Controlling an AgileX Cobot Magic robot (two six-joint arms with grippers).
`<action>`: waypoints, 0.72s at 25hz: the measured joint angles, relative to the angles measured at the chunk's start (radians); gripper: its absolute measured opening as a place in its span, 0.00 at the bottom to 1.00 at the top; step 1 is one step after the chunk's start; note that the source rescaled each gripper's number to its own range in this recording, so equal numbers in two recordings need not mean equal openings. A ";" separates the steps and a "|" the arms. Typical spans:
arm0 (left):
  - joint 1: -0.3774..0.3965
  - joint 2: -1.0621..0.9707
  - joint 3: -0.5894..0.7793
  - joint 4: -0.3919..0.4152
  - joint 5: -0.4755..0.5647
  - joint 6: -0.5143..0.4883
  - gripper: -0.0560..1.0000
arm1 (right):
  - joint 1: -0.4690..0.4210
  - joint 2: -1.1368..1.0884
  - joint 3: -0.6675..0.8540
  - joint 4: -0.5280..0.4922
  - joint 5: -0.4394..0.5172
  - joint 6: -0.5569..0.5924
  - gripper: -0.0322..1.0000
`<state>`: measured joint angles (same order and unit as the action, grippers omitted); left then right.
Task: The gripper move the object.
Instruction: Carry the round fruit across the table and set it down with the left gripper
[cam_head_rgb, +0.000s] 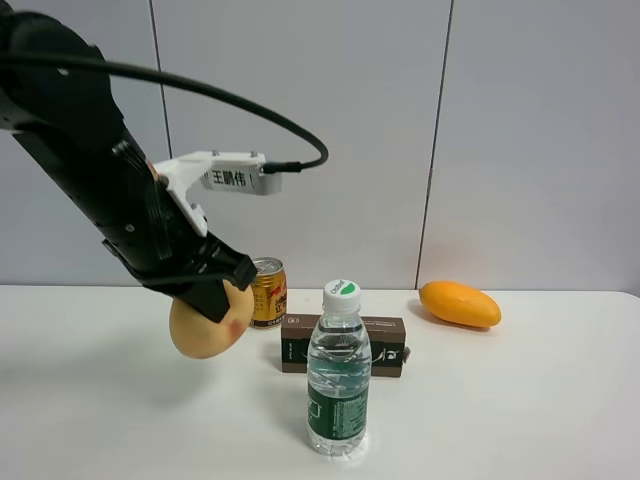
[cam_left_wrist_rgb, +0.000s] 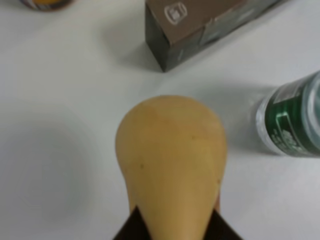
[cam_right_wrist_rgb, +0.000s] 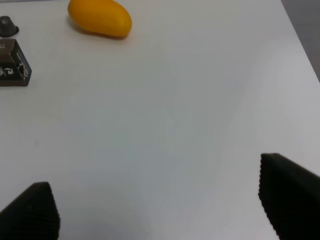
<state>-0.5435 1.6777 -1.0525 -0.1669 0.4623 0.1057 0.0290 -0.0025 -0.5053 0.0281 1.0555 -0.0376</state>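
My left gripper (cam_head_rgb: 215, 300), a black claw on a thick black arm with a white label, is shut on the pale peach-tan fruit (cam_head_rgb: 205, 325) and holds it above the table at the left. The fruit has a reddish blotch on its side. In the left wrist view the fruit (cam_left_wrist_rgb: 172, 160) fills the middle between the black fingers (cam_left_wrist_rgb: 131, 229). My right gripper (cam_right_wrist_rgb: 157, 207) is open and empty above bare table; it does not show in the exterior high view.
A water bottle (cam_head_rgb: 338, 372) stands at the front centre, with a brown box (cam_head_rgb: 345, 344) behind it and a gold can (cam_head_rgb: 268, 292) behind the fruit. An orange mango (cam_head_rgb: 459, 303) lies at the back right. The white table (cam_head_rgb: 520, 400) extends right.
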 joint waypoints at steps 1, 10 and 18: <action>0.000 -0.021 0.000 0.015 0.010 0.000 0.06 | 0.000 0.000 0.000 0.000 0.000 0.000 1.00; -0.004 -0.129 -0.231 0.037 0.207 0.000 0.06 | 0.000 0.000 0.000 0.000 0.000 0.000 1.00; -0.094 -0.102 -0.436 0.037 0.245 0.000 0.06 | 0.000 0.000 0.000 0.000 0.000 0.000 1.00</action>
<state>-0.6371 1.5753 -1.4890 -0.1296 0.7070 0.1057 0.0290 -0.0025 -0.5053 0.0281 1.0555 -0.0376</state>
